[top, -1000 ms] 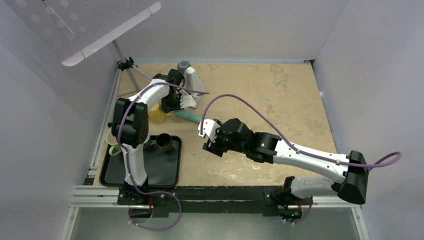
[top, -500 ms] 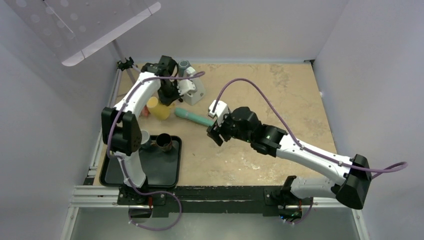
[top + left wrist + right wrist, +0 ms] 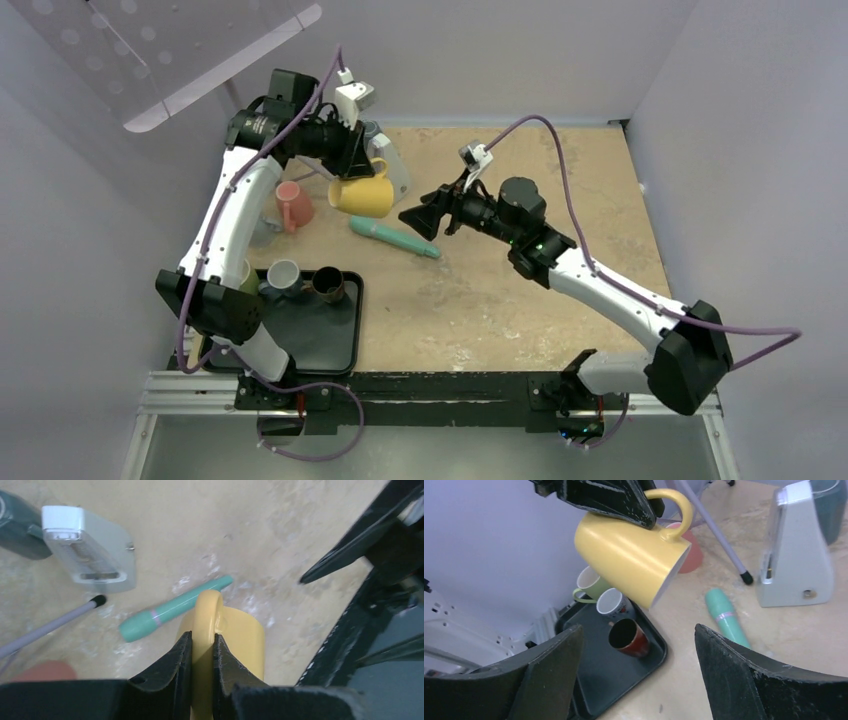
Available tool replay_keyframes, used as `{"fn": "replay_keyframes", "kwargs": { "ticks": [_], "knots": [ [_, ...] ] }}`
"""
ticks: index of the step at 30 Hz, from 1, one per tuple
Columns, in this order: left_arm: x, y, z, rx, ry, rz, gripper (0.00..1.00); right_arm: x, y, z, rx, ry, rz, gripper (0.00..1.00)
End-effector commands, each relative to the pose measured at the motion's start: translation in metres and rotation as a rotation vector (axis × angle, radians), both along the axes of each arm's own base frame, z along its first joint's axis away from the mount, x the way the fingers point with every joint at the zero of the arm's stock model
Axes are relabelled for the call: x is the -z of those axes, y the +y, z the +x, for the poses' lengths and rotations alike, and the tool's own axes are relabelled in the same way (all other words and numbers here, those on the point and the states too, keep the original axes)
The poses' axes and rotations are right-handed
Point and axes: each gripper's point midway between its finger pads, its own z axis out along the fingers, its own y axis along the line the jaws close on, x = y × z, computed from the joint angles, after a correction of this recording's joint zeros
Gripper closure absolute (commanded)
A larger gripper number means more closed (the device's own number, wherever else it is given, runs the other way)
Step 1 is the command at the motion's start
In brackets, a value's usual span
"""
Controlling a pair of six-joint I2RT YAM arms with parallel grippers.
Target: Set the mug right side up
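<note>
Found yellow mug [image 3: 629, 560] aloft, tilted sideways, handle clamped in left end effector [image 3: 200, 642]; right end effector [image 3: 638, 629] spread empty; still to upright and set on tabletop [image 3: 520, 300].

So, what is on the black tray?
A white mug and a dark brown mug. A green mug stands at its left edge; the left arm covers whether it is on it.

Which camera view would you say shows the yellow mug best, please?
The right wrist view: the whole yellow mug shows, tilted, pinched by its handle in the left gripper. The top external view shows it small, from above. The left wrist view shows only the handle and part of the body between the fingers.
</note>
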Motion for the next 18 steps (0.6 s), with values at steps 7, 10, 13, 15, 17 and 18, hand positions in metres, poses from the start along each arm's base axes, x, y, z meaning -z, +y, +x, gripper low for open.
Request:
{"fn": "replay_keyframes", "kwargs": {
  "ticks": [7, 10, 13, 15, 17, 18],
  "knots": [
    [-0.093, -0.056, -0.027, 0.048, 0.024, -0.416, 1.0, -0.05, 0.033, -0.002, -0.213, 0.032, 0.242, 0.24],
    [-0.092, -0.065, -0.031, 0.065, 0.051, -0.448, 1.0, -0.061, 0.042, -0.008, -0.293, 0.008, 0.276, 0.33],
    [-0.092, -0.07, -0.034, 0.08, 0.084, -0.482, 1.0, -0.068, 0.045, -0.009, -0.321, -0.021, 0.295, 0.54],
    [-0.089, -0.071, -0.037, 0.083, 0.101, -0.488, 1.0, -0.07, 0.043, -0.004, -0.291, -0.05, 0.286, 0.73],
    [-0.084, -0.069, -0.038, 0.087, 0.096, -0.481, 1.0, -0.069, 0.037, 0.004, -0.224, -0.086, 0.245, 1.0],
    [-0.08, -0.066, -0.038, 0.08, 0.096, -0.472, 1.0, -0.061, 0.033, 0.012, -0.168, -0.09, 0.189, 1.0]
  ]
}}
